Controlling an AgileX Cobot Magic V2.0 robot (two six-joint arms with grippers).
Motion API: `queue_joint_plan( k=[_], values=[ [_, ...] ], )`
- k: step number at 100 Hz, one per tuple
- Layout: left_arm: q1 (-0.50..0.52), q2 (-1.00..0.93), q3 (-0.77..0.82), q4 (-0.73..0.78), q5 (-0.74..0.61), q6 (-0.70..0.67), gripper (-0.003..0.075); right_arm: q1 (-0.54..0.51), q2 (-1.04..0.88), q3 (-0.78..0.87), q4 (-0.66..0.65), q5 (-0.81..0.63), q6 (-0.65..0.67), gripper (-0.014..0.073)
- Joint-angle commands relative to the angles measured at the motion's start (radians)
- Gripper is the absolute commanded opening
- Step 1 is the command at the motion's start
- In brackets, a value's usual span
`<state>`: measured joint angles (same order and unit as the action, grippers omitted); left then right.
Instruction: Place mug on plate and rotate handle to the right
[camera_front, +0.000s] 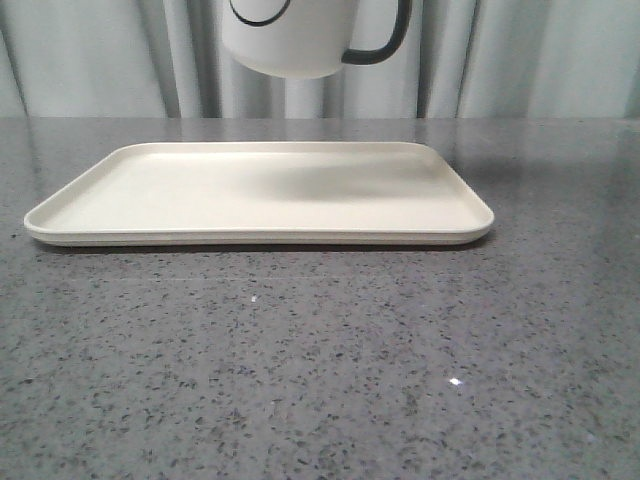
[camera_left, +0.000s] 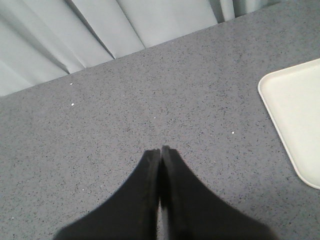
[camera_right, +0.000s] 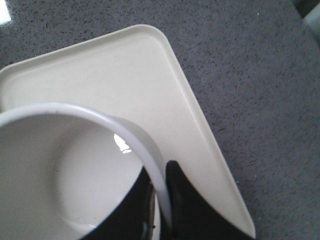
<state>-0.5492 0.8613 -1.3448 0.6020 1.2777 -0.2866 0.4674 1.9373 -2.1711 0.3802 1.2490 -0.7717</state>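
The white mug (camera_front: 288, 40) hangs in the air above the back of the cream plate (camera_front: 150, 215), its top cut off by the frame. Part of its black face print shows, and its black handle (camera_front: 385, 45) points right. In the right wrist view my right gripper (camera_right: 160, 177) is shut on the mug's rim (camera_right: 100, 117), one finger inside and one outside, with the plate (camera_right: 165, 100) below. My left gripper (camera_left: 161, 150) is shut and empty over bare table, left of the plate's corner (camera_left: 295, 110). Neither gripper shows in the front view.
The plate lies on a grey speckled table (camera_front: 320, 380). A pale curtain (camera_front: 90, 60) hangs behind the table's far edge.
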Motion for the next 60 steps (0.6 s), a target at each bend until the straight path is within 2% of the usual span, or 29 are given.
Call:
queue_joint_plan(
  k=[1,13,27,60],
  values=[
    [-0.005,-0.001,-0.022,0.036,-0.026,-0.008,-0.0020,0.000,-0.057,-0.035,0.038,0.086,-0.111,-0.0116],
    [-0.005,-0.001,-0.022,0.036,-0.025,-0.008,-0.0020,0.001,-0.050,-0.034,0.067,0.086,-0.238,-0.0116],
    [-0.005,-0.001,-0.022,0.036,-0.022,-0.008,-0.0020,0.002,-0.036,-0.032,0.101,0.086,-0.313,-0.0116],
    [-0.005,-0.001,-0.022,0.036,-0.022,-0.008,-0.0020,0.025,0.020,-0.026,0.108,0.086,-0.320,-0.0116]
  ],
)
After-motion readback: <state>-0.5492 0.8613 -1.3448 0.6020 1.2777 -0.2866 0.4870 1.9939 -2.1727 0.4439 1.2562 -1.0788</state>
